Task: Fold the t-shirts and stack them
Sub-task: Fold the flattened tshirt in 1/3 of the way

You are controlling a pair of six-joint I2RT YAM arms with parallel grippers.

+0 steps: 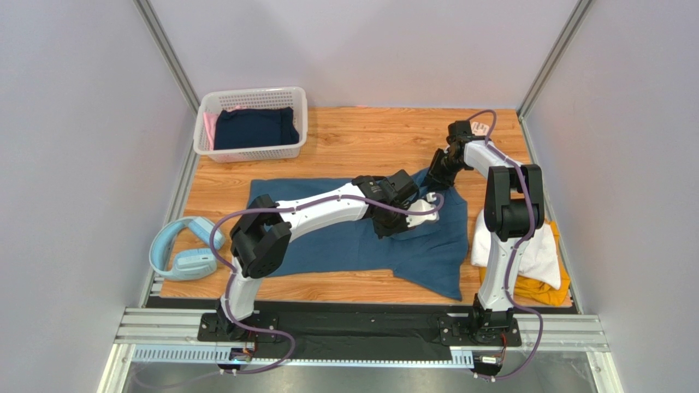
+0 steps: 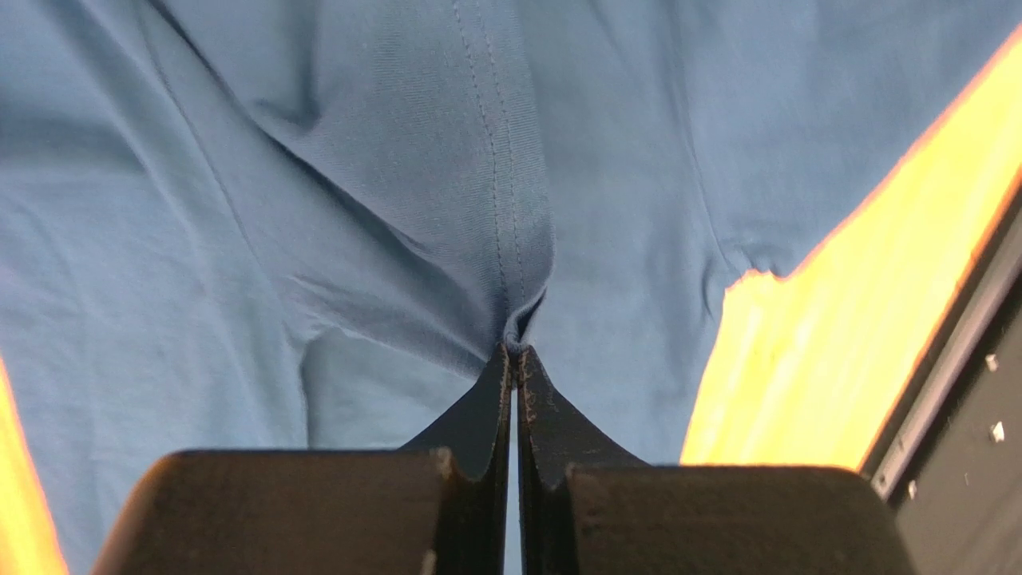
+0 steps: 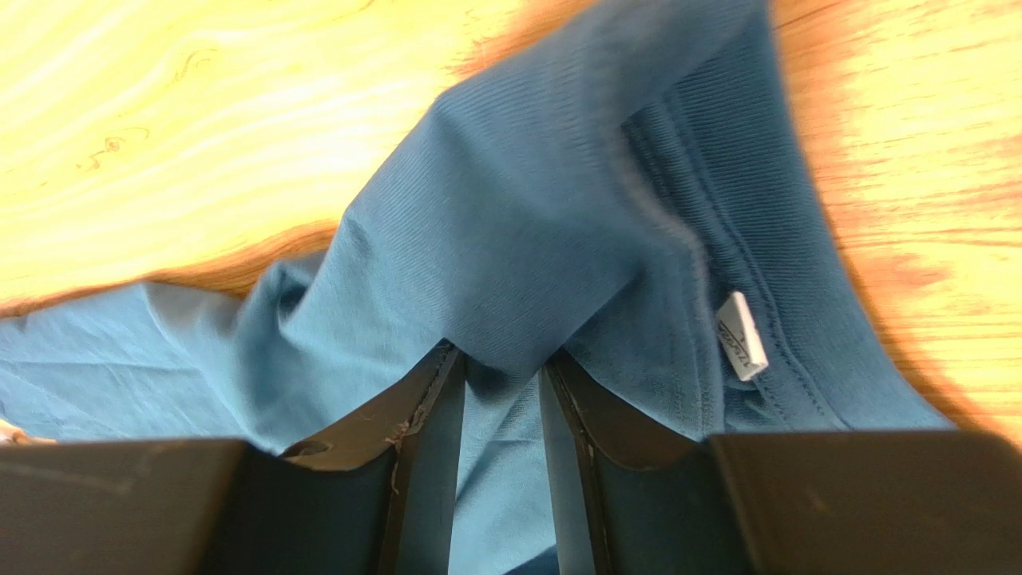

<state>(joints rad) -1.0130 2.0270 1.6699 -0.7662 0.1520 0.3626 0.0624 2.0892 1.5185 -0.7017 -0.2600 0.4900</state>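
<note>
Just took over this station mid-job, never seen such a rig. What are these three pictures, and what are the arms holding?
Two robot arms stand at the near edge of a wooden table. The wide picture looks down from behind them; the other two come from wrist cameras. A teal t-shirt lies spread out. The left gripper is shut on a fold by a seam; the right gripper grips it near the collar label. At the right, a folded white t-shirt lies on a mustard t-shirt; a basket of dark clothes stands far left.
</note>
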